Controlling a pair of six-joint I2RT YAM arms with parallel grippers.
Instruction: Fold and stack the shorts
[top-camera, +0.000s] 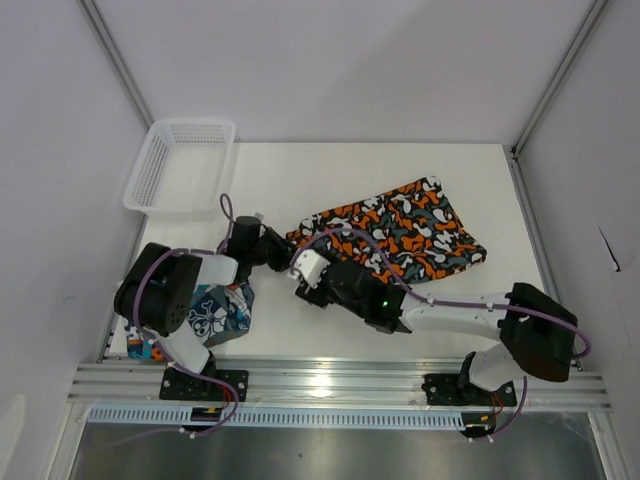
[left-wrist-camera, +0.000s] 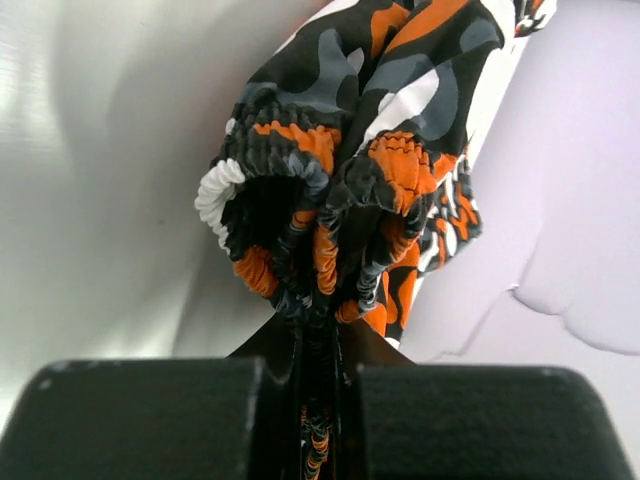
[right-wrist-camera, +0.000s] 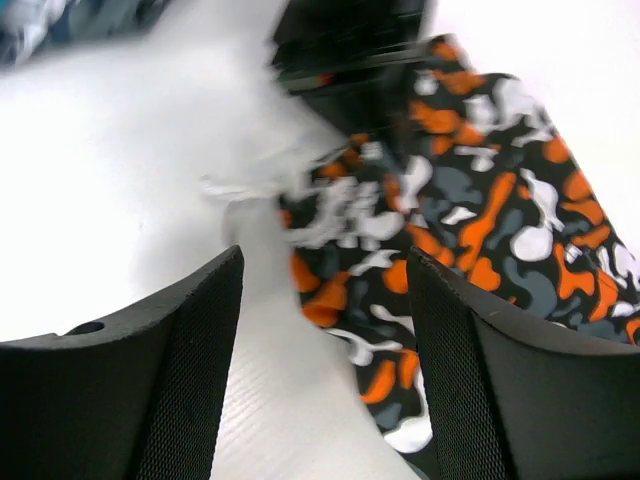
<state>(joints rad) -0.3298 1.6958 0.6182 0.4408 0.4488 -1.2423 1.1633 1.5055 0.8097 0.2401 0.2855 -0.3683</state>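
The camouflage shorts (top-camera: 405, 232) lie spread on the white table, right of centre. My left gripper (top-camera: 272, 247) is shut on their bunched elastic waistband (left-wrist-camera: 320, 190) at the cloth's left end. My right gripper (top-camera: 305, 272) is open, just in front of that same end; the edge of the camouflage shorts (right-wrist-camera: 470, 210) lies between and beyond its fingers (right-wrist-camera: 190, 350). The teal-blue skull-print shorts (top-camera: 222, 312) lie crumpled at the front left, partly under my left arm.
A white mesh basket (top-camera: 181, 165) stands at the back left corner. Metal frame posts and white walls close in the sides. An aluminium rail (top-camera: 330, 375) runs along the near edge.
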